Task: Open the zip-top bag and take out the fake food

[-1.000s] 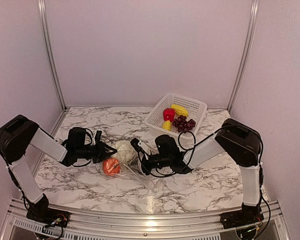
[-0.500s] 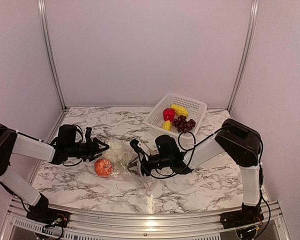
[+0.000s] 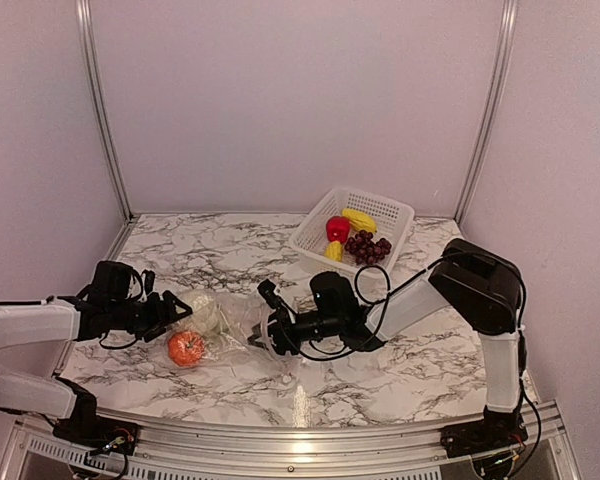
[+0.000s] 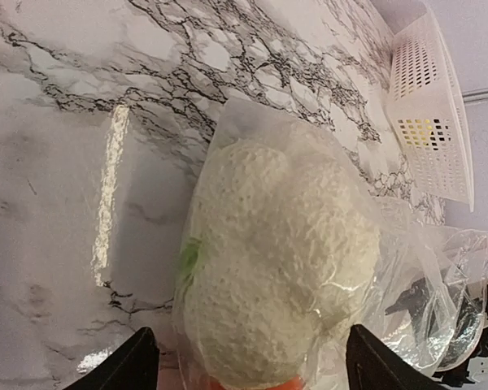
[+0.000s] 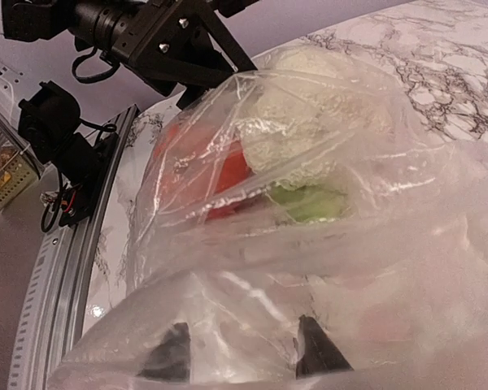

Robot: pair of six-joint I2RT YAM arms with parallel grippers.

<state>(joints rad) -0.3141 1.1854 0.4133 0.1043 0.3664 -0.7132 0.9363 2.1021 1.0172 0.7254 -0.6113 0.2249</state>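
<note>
Toward the worktop's near left edge lies the zip-top bag [image 3: 235,325], holding the orange round piece [image 3: 186,347] and the white lumpy piece [image 3: 205,312]. The left gripper [image 3: 177,309] has its fingers spread wide at the bag's left end. The bag's film drapes the right gripper [image 3: 262,336], so its grip cannot be told. Bare marble lies beyond, and the basket [image 3: 385,208] sits in the far right corner.

The counter [image 3: 420,370] is a glossy slab patterned like white marble with grey veins, and a streak of light reflects off its near part. The white perforated basket [image 3: 305,238] stands on it close to the far edge, right of the middle. The zip-top bag [image 3: 238,322] lies on the counter nearer than the basket and to its left, well apart from it, crinkled and bulging.
</note>
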